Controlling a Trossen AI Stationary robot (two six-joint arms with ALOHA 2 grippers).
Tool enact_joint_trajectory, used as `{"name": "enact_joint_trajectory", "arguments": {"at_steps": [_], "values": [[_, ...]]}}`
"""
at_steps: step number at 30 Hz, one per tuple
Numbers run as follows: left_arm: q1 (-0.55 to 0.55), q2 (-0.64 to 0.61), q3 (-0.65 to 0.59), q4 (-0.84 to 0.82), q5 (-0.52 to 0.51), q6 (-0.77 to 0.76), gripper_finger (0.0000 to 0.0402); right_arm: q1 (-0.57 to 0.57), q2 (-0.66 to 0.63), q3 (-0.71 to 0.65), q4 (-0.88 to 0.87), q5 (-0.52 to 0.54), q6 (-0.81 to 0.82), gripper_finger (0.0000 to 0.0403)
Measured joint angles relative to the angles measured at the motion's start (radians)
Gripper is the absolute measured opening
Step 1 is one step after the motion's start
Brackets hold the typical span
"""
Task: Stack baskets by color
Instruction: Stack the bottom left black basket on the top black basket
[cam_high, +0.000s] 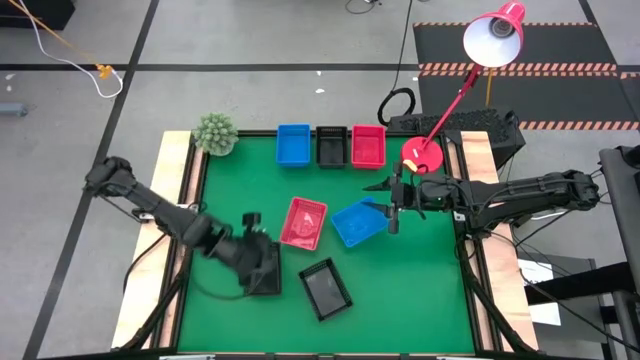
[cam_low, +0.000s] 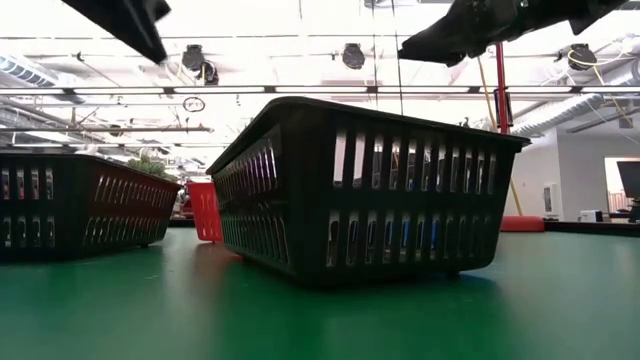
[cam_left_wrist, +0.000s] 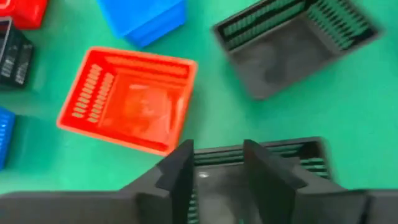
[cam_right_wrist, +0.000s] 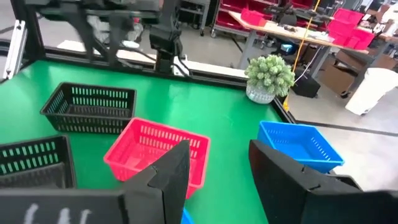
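My left gripper (cam_high: 262, 268) hovers over a black basket (cam_left_wrist: 261, 163) at the table's near-left, jaws parted and empty. I should lift clear without snagging its rim. My right gripper (cam_high: 394, 207) sits open over the tilted blue basket (cam_high: 358, 222) at centre; I'd straddle one wall squarely before closing, then head for the blue one in the back row (cam_high: 293, 144).
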Motion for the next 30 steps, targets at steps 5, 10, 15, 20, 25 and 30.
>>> {"name": "enact_joint_trajectory", "arguments": {"at_steps": [5, 10, 15, 20, 25, 30], "values": [[-0.14, 0.0, 0.0, 0.002, -0.068, -0.148, 0.0192, 0.0, 0.0, 0.0, 0.0, 0.0, 0.02, 0.016], [-0.229, 0.0, -0.035, 0.096, -0.076, -0.247, 0.0216, 0.0, 0.0, 0.0, 0.0, 0.0, 0.021, 0.016], [-0.291, 0.0, -0.104, 0.235, -0.084, -0.264, 0.0218, 0.0, 0.0, 0.0, -0.001, 0.0, 0.021, 0.016], [-0.326, 0.01, -0.149, 0.293, -0.16, -0.288, 0.0218, 0.0, 0.0, 0.0, -0.001, 0.0, 0.021, 0.016], [-0.336, 0.092, -0.143, 0.307, -0.159, -0.309, 0.0218, 0.0, 0.0, 0.0, -0.001, 0.0, 0.021, 0.016], [-0.341, 0.186, -0.123, 0.318, -0.143, -0.36, 0.0218, 0.0, 0.0, 0.0, -0.001, 0.0, 0.02, 0.016]]}}
